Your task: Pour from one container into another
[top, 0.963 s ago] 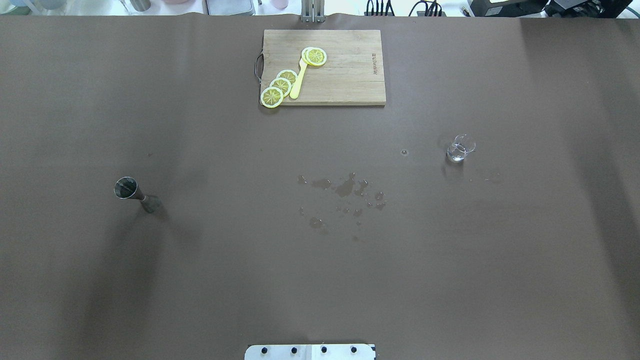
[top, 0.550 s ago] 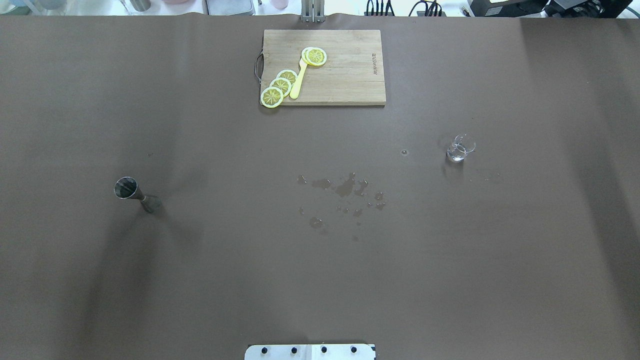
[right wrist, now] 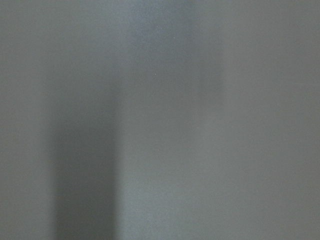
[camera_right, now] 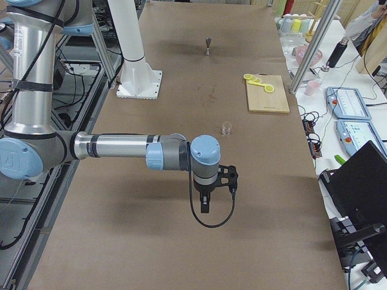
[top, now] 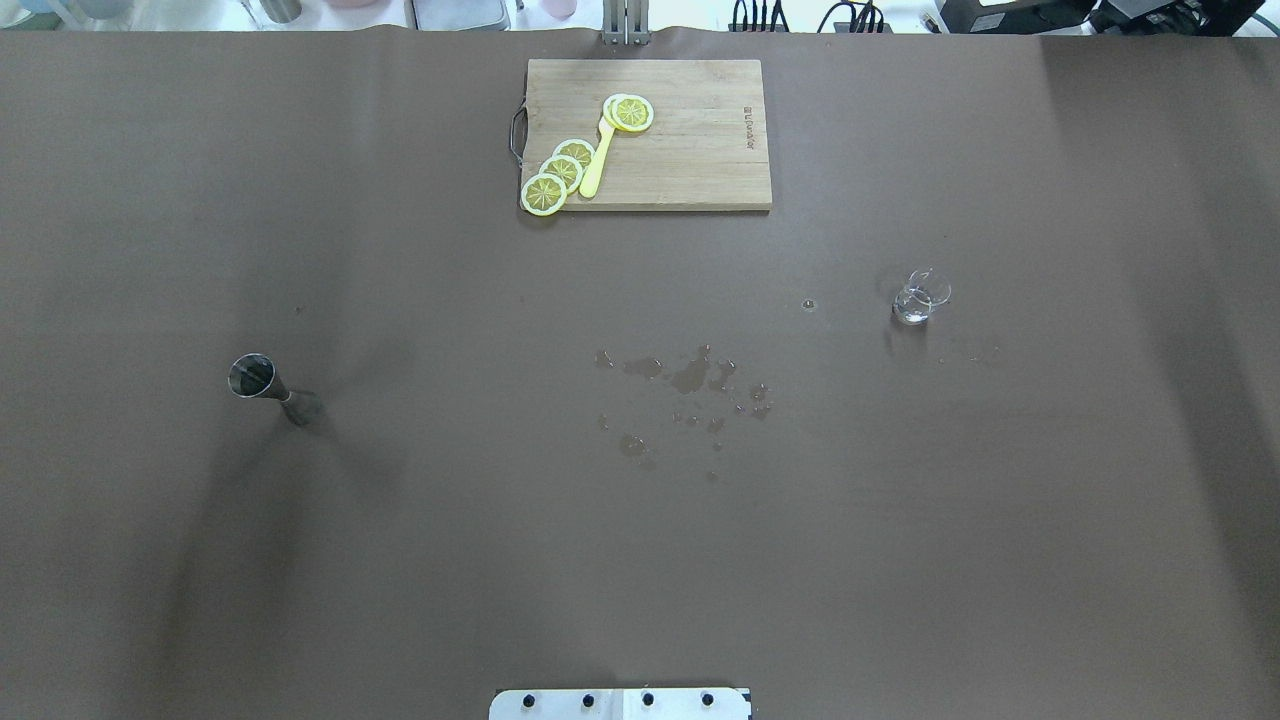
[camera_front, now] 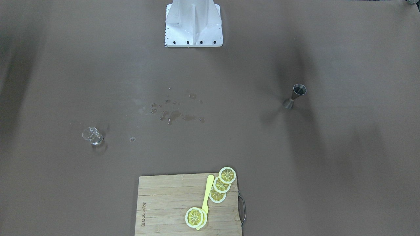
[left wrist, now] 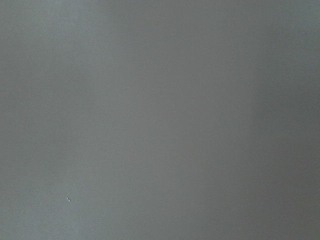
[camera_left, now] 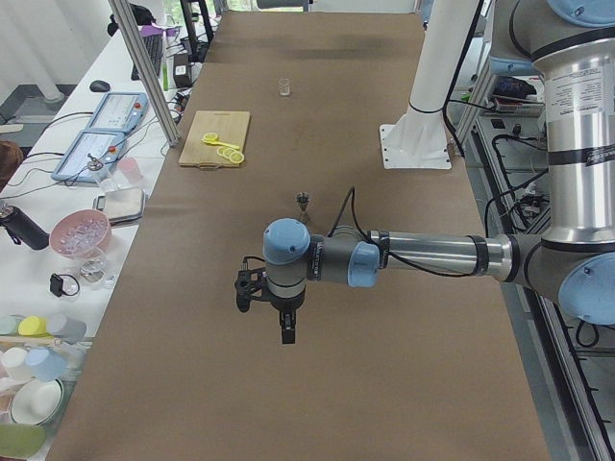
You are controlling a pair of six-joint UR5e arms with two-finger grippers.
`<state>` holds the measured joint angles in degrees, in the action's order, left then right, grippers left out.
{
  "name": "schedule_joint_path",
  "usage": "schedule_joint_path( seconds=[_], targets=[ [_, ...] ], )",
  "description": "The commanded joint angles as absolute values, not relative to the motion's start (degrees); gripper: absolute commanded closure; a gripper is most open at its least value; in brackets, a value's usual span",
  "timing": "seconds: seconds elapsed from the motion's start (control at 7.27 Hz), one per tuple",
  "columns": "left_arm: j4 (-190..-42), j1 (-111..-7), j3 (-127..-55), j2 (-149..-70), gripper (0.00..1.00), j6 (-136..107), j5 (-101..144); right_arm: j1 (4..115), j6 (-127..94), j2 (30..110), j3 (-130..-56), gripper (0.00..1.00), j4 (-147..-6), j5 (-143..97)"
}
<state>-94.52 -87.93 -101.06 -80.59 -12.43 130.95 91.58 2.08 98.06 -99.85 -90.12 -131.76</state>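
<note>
The small clear glass cup (top: 920, 297) stands upright on the brown table, right of centre; it also shows as the cup (camera_front: 93, 137) in the front view. The steel hourglass jigger (top: 265, 385) stands upright far to the left, seen again as the jigger (camera_front: 294, 95). Neither gripper appears in the overhead or front views. In the left side view my left gripper (camera_left: 286, 331) hangs above bare table, nearer the camera than the jigger (camera_left: 304, 203). In the right side view my right gripper (camera_right: 204, 206) hangs nearer the camera than the cup (camera_right: 227, 128). I cannot tell whether either is open or shut. Both wrist views show only table.
A wooden cutting board (top: 700, 150) with lemon slices (top: 560, 172) and a yellow knife (top: 598, 160) lies at the far middle. Spilled drops (top: 690, 378) wet the table centre. The white robot base plate (top: 620, 703) sits at the near edge.
The soft shadows on the left of the table have shifted a little. The cup, the jigger and the board have not moved.
</note>
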Motion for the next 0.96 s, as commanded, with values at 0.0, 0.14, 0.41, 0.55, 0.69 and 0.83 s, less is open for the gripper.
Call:
schedule_joint_path(
  seconds=[0.0,0.14,0.41,0.55,0.69,0.83],
  targets=[
    [-94.48,-88.07,-101.25,-79.98,0.01,-12.57,131.22,91.58,7.19,97.30,-97.21,0.00,-90.26,-131.92],
    [-94.48,-88.15,-101.51,-79.81,0.01,-12.66,131.31,91.58,6.68,97.21,-97.21,0.00,-90.26,-132.18],
    [-94.48,-88.24,-101.25,-79.80,0.01,-12.66,131.31,91.58,1.97,97.03,-97.73,0.00,-90.09,-132.19],
    [-94.48,-88.24,-101.34,-79.80,0.01,-12.66,131.31,91.58,1.76,96.68,-97.39,0.00,-90.09,-132.19],
    [-94.40,-88.24,-101.16,-79.72,0.01,-12.66,131.22,91.58,1.76,96.59,-97.30,0.00,-90.09,-132.19],
    [-94.39,-88.33,-101.25,-79.72,0.01,-12.66,131.22,91.50,1.76,96.59,-97.21,0.00,-90.09,-132.01]
  ],
)
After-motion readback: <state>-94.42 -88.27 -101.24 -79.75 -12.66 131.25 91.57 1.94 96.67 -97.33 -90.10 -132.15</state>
